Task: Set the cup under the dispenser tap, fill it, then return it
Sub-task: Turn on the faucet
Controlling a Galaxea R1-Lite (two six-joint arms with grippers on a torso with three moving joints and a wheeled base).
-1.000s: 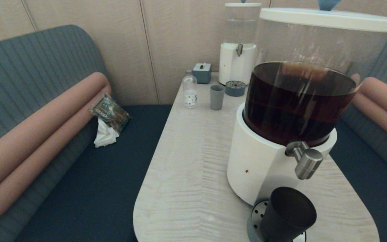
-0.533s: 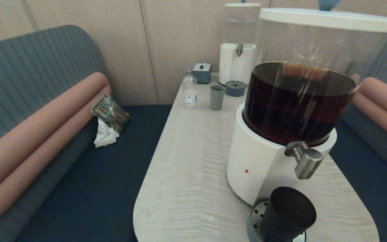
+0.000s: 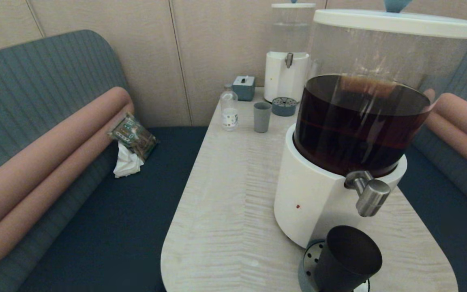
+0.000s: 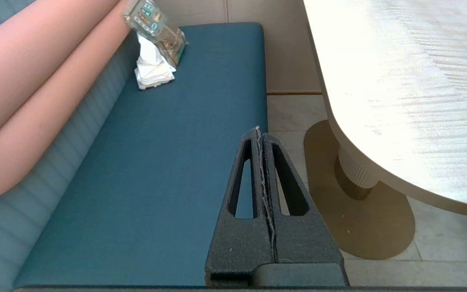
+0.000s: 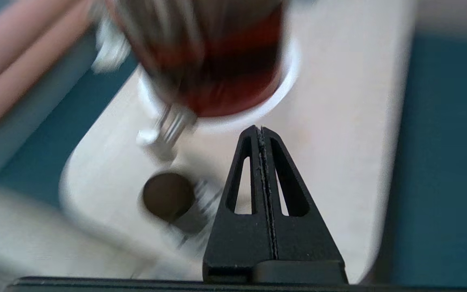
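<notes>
The cup (image 3: 349, 259) sits on the round perforated drip tray (image 3: 309, 257) at the near end of the worktop (image 3: 225, 211), right below the dispenser tap (image 3: 369, 196), so it looks parked for filling already and nobody's holding it. Right pincer (image 5: 261, 129) hangs above that end, fingers pressed together, gripping nothing, cup beside its tip in the wrist view. Left pincer (image 4: 259, 129) is also closed and empty, idling over the blue bench seat (image 4: 168, 162). The big dispenser (image 3: 339, 162) crowds the cup from behind; grey tumbler (image 3: 262, 117), small bottle (image 3: 229, 110) and water dispenser (image 3: 287, 65) are well out of the way.
</notes>
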